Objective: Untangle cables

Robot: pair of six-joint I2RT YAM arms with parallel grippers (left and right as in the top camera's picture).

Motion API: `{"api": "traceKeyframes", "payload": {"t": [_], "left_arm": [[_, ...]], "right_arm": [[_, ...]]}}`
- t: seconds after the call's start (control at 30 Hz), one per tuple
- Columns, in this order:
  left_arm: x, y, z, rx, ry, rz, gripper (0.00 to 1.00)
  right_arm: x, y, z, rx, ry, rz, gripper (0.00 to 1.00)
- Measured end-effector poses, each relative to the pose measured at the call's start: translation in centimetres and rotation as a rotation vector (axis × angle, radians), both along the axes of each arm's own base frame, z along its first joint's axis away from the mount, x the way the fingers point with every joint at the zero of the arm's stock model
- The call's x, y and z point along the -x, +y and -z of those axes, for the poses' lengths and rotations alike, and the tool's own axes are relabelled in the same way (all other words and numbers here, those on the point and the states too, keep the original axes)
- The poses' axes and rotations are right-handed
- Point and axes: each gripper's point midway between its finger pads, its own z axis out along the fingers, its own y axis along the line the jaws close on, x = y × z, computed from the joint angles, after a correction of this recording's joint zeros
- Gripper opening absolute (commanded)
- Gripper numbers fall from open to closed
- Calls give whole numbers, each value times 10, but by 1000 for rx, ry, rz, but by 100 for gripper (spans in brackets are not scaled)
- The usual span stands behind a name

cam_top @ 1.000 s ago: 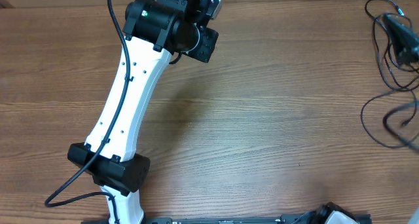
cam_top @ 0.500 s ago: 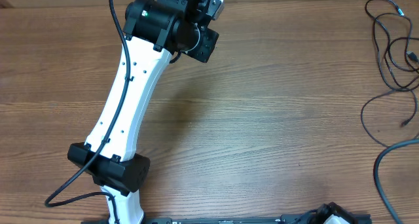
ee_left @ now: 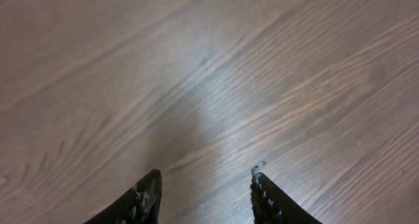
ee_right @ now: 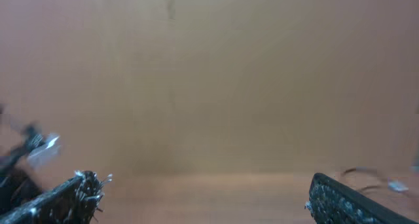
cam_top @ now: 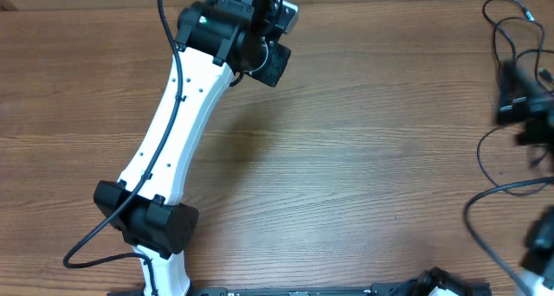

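Cables [cam_top: 496, 32] lie loosely tangled at the desk's [cam_top: 363, 157] right edge; the right jaws, spread fully wide and empty, would best, I judge, close on one strand near a plug and draw it out slowly rather than scoop the heap. Left jaws stand partly open and empty over bare wood, well apart from the tangle. The right wrist view shows a blurred cable with a pale band low beside those jaws, while only the overhead view shows the whole tangle, with the right arm [cam_top: 518, 101] a dark blur over it.
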Motion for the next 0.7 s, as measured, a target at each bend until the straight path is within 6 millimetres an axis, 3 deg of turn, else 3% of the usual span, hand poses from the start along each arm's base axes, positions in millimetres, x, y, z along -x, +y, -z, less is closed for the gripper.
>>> {"api": "traceKeyframes", "payload": {"t": [0.1,0.37,0.5,0.7], "left_arm": [[4,0,10,-3,31,5,44],[8,-4,13,13,55,16,47],[11,-3,14,13,71,10,47],[20,0,18,16,124,-35,47]], "right_arm": [[4,37,28,37,4,-90,100],[48,93,19,106,-224,-203,100],[67,104,15,97,-280,-212,100],[85,93,19,81,-330,-133,100]]}}
